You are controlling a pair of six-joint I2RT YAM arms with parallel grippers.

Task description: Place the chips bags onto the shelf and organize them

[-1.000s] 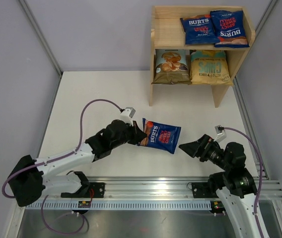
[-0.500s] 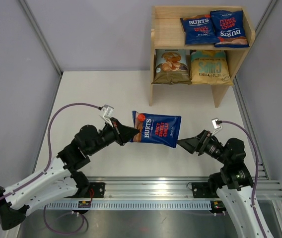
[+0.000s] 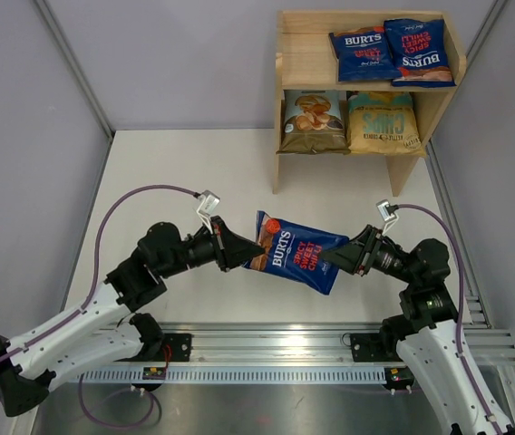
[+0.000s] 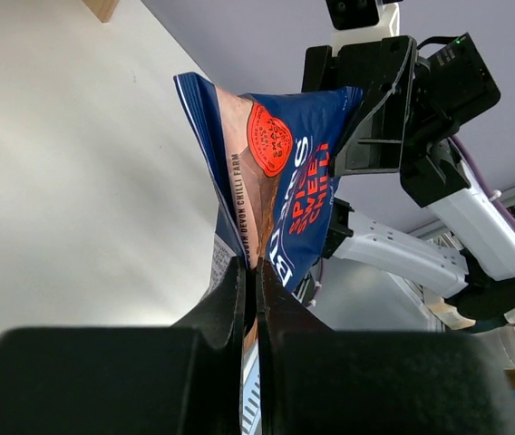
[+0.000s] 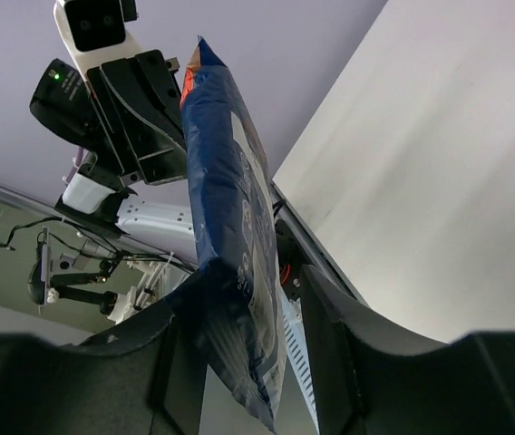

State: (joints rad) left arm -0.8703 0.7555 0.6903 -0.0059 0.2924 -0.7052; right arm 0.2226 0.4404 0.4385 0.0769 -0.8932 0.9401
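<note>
While the left hand (image 3: 259,249) grips the BURTS bag (image 3: 296,256) aloft, the right hand (image 3: 328,261) straddles it, released.

The light natural-wood two-tier shelf (image 3: 294,54) stands at the table's far right. On its top tier lie two small dark blue "BURTS" packets, one on the left (image 3: 363,53) and one on the right (image 3: 418,52), touching. Below stand the pale blue bag with brown base (image 3: 313,120) and, just beside it, the golden-yellow bag (image 3: 383,121). A third dark blue "BURTS" packet (image 3: 298,251) hangs tilted above the table. The left gripper (image 3: 256,249) pinches its left edge, and its right end sits between the spread fingers of the right gripper (image 3: 335,261).
</note>
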